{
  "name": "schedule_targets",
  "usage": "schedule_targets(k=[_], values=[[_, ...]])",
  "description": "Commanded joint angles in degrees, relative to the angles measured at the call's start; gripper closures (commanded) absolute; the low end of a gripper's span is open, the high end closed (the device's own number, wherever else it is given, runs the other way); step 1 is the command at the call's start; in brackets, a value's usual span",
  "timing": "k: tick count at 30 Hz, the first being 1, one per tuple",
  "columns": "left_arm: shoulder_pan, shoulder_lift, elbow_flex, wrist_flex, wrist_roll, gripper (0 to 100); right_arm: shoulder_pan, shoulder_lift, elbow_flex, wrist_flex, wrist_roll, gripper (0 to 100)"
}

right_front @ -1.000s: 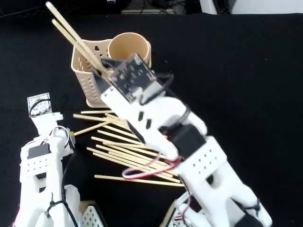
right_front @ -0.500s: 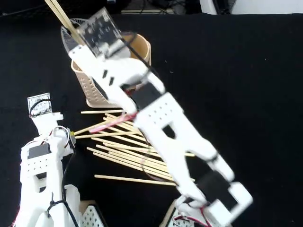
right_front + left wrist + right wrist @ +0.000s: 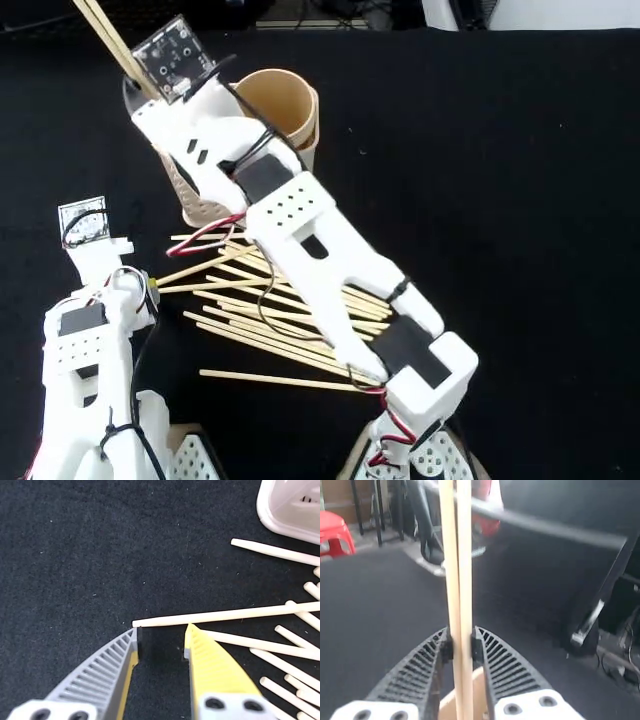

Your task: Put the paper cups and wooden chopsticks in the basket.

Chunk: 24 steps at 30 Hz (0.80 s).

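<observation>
Carrying a pair to the basket is the step in hand, by my reading.

High view: the right arm [image 3: 300,230] stretches across the black cloth-covered table [image 3: 500,200] and over the cream perforated plastic basket [image 3: 185,185]. Two pale wooden chopsticks [image 3: 105,30] stick up and away beyond its wrist. A tan paper cup [image 3: 285,100] stands at the basket's far side; whether it is inside or just beside, I cannot tell. A scatter of loose wooden chopsticks [image 3: 260,320] lies on the table between the basket and the arm bases, and the left arm [image 3: 90,340] sits at one end of that scatter.

Left wrist view: the left arm's jaws stand open and empty, their tips right at one loose stick [image 3: 225,615]. A white corner of the basket [image 3: 290,510] is well apart from them.

Right wrist view: the right arm's jaws are clamped on the held pair [image 3: 455,555], which runs upright between them.

Next, I judge, the pair's lower ends must be steered inside the basket's rim before the jaws let go. Many sticks are left to gather.
</observation>
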Motion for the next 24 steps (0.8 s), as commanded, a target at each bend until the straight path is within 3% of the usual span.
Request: schedule_targets(k=[1, 7, 18, 20, 23, 24], values=[[-0.13, 0.09, -2.68, -0.88, 0.44, 83, 1.67, -3.47, 1.36, 0.7, -0.44, 98.5], [-0.13, 0.09, -2.77, -0.97, 0.44, 83, 1.76, -6.29, 0.84, 10.2, -0.53, 84.2], [-0.04, 0.44, -2.15, -2.64, 0.44, 83, 2.02, -20.79, -13.85, 33.23, -0.53, 85.4], [-0.04, 0.44, -2.15, -2.64, 0.44, 83, 3.87, -24.84, -16.48, 40.0, -0.44, 87.4], [-0.04, 0.44, -2.15, -2.55, 0.44, 83, 8.62, -30.9, -18.59, 48.7, -0.44, 99.3], [-0.04, 0.44, -2.15, -2.46, 0.44, 83, 10.99, -32.57, -18.68, 51.34, -0.44, 97.4]])
